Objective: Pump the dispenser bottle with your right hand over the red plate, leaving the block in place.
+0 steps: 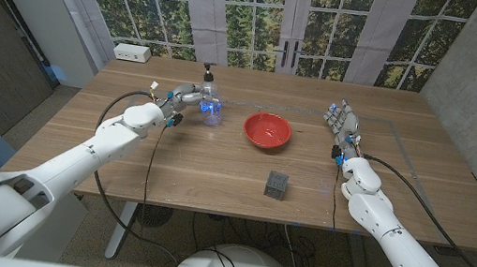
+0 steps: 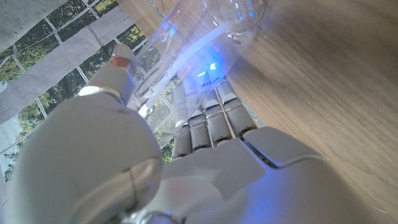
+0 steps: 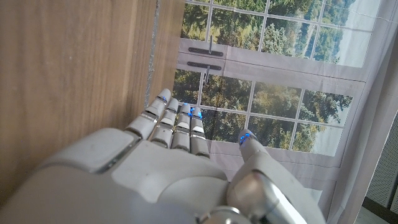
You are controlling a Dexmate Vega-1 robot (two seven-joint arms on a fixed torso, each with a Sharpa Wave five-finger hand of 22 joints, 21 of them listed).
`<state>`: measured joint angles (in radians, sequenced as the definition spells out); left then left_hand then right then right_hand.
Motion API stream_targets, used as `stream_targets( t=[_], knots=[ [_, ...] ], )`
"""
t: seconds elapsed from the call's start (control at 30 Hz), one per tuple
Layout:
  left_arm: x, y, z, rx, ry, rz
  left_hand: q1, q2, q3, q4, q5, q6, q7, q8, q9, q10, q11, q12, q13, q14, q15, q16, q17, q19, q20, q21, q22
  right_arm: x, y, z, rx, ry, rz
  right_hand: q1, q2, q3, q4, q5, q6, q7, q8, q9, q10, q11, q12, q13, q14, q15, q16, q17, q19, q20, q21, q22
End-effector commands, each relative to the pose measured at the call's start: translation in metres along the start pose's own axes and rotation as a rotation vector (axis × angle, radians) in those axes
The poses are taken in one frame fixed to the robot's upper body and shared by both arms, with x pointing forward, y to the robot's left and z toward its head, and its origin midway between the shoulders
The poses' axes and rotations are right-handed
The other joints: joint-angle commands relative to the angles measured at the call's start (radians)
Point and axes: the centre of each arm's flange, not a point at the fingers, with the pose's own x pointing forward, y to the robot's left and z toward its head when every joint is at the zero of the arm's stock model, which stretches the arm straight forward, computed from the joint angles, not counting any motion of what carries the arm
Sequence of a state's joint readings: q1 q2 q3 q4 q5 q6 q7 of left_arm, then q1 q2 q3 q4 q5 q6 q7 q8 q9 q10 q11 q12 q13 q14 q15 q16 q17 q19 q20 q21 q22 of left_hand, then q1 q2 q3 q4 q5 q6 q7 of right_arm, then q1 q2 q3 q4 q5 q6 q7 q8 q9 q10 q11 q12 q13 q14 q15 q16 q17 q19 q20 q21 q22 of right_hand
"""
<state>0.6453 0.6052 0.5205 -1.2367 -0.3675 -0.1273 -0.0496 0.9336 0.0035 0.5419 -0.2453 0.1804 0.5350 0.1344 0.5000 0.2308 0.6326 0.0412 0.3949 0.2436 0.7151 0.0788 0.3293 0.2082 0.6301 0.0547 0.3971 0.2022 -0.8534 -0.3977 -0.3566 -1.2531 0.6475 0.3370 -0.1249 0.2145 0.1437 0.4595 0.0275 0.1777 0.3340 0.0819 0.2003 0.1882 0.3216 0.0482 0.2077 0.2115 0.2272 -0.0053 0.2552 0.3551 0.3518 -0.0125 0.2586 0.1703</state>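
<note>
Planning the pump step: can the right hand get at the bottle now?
Probably not yet: the bottle stands left of the plate, gripped by the left hand; the right hand waits open far across.

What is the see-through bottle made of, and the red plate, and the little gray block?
The dispenser bottle looks like clear plastic: the table shows through it, and the left hand grips it. The red plate seems glossy plastic or glazed ceramic, since its rim shines; I can't tell which. The block is dull dark gray, maybe foam or plastic; too small to be sure.
</note>
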Motion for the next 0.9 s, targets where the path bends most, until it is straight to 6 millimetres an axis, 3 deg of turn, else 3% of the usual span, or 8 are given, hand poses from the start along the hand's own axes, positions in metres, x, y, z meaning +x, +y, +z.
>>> stream_targets(
  t=[0.03, 0.9],
  knots=[
    [-0.002, -0.001, 0.007, 0.024, -0.017, 0.029, 0.212, 0.197, 0.128, 0.084, -0.002, 0.162, -0.150, 0.005, 0.004, 0.163, -0.170, -0.004, 0.004, 0.187, -0.314, 0.000, 0.005, 0.098, -0.175, 0.000, 0.003, -0.004, -0.003, 0.000, 0.001, -0.003, -0.002, 0.003, 0.018, -0.002, -0.004, 0.000, 0.006, 0.004, 0.004, 0.004, 0.011, 0.002, 0.008, 0.006, 0.003, 0.001, 0.007, 0.001, 0.011, 0.001, -0.004, 0.002],
    [-0.007, 0.003, 0.021, 0.057, -0.060, 0.049, 0.217, 0.192, 0.130, 0.087, -0.007, 0.187, -0.164, 0.012, 0.005, 0.184, -0.192, -0.011, 0.010, 0.188, -0.317, -0.015, 0.004, 0.066, -0.185, 0.003, 0.000, -0.010, -0.001, 0.002, 0.004, -0.017, -0.007, 0.003, 0.020, -0.004, -0.010, 0.001, 0.006, 0.002, 0.003, 0.004, 0.011, 0.002, 0.007, 0.006, 0.004, -0.001, 0.007, 0.001, 0.016, 0.000, -0.012, 0.002]
  ],
)
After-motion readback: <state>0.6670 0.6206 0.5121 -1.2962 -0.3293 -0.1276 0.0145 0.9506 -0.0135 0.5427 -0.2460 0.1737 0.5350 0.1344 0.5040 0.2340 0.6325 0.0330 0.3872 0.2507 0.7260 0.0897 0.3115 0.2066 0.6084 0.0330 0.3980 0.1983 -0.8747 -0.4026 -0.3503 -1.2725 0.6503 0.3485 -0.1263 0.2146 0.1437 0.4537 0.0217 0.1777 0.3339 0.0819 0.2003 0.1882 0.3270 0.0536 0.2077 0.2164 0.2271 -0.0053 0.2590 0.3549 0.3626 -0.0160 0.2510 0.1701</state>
